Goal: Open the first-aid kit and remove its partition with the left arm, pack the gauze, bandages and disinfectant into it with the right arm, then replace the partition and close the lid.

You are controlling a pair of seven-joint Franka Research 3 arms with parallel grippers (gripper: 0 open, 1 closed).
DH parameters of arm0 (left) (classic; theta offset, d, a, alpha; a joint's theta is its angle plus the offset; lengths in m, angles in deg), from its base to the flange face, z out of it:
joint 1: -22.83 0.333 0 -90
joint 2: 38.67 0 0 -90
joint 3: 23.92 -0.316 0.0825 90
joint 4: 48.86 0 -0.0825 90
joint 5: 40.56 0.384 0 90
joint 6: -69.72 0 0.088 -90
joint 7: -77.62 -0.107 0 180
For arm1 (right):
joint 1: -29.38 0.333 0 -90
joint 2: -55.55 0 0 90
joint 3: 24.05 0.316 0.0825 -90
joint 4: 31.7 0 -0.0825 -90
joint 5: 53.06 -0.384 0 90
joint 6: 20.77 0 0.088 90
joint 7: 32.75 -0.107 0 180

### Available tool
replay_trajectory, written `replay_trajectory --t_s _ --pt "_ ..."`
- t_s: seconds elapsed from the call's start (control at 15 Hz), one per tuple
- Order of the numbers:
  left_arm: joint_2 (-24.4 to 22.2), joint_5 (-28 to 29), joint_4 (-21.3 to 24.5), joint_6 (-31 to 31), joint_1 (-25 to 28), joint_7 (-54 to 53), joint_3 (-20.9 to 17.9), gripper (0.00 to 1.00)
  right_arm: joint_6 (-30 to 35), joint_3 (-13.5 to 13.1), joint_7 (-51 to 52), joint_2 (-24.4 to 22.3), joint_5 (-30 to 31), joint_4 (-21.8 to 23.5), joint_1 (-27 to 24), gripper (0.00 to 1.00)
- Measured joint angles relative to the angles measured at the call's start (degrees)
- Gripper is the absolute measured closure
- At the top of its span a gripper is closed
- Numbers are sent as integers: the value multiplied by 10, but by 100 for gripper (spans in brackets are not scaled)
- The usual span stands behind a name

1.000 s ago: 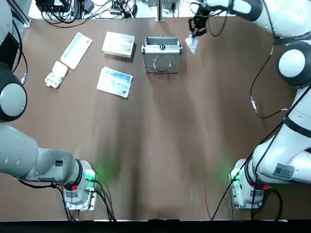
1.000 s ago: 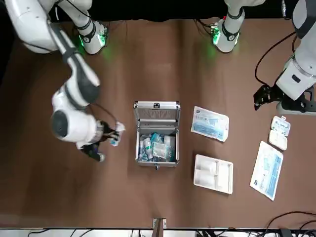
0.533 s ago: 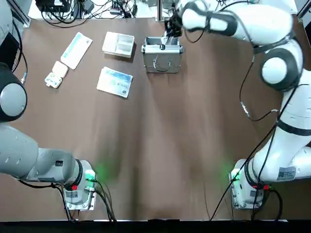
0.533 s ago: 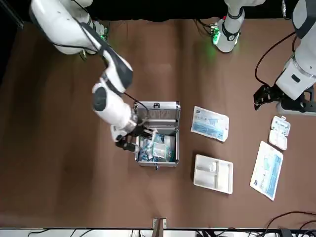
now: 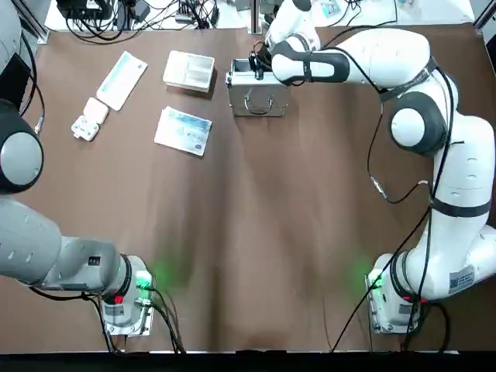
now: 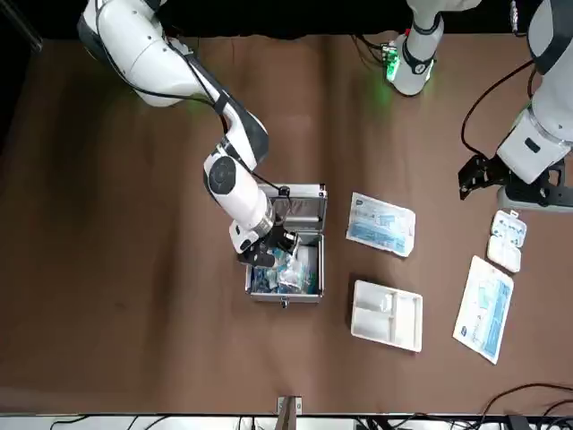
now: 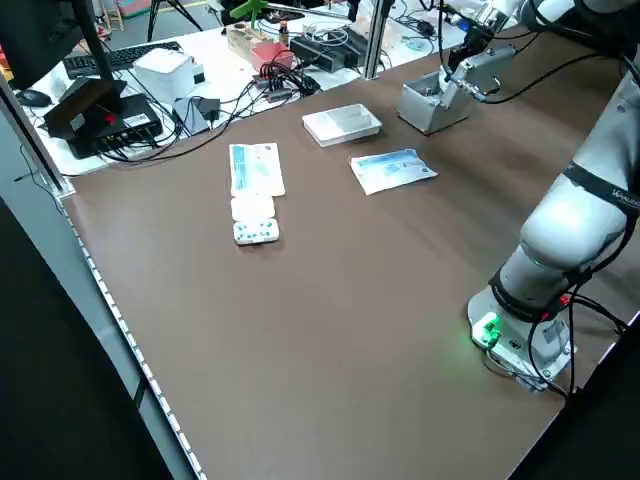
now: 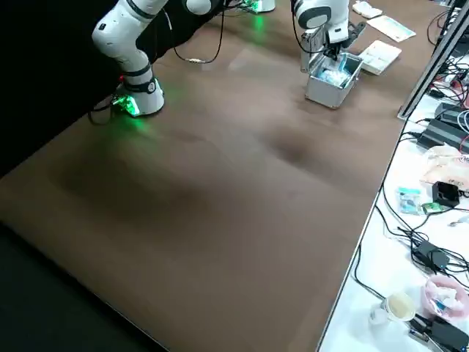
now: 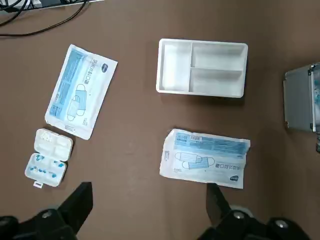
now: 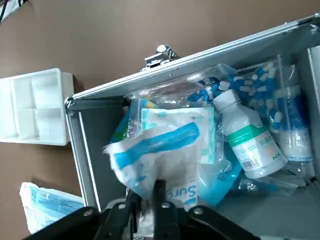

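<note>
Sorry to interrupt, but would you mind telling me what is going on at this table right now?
The right gripper is shut on a soft white packet with a blue stripe, holding it over the open silver first-aid case. The case already holds a white bottle with a green label and other packets. The cream-white compartmented partition tray lies out on the brown table beside the case, near a blue-printed flat packet. The left gripper hangs open above these, holding nothing.

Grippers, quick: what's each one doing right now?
Left gripper: open, empty.
Right gripper: shut on a blue-and-white packet over the open case.
</note>
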Motion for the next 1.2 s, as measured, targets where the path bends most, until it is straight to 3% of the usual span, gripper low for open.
replay_trajectory --t_s 0.2,0.33,0.6,0.73,1.0,1.2 --pt "0 0 0 0 0 0 0 0 0 -2 2 2 0 0 0 65" --pt "0 0 0 0 0 0 0 0 0 -2 3 3 0 -1 0 62" --pt "0 0 0 0 0 0 0 0 0 -2 17 3 0 -4 0 27" --pt "0 0 0 0 0 0 0 0 0 -4 18 2 0 -8 -2 18" --pt "0 0 0 0 0 -1 0 0 15 -4 19 -1 0 -23 -28 16" --pt "0 0 0 -1 0 -1 0 0 109 -3 25 -7 0 -62 -57 16"
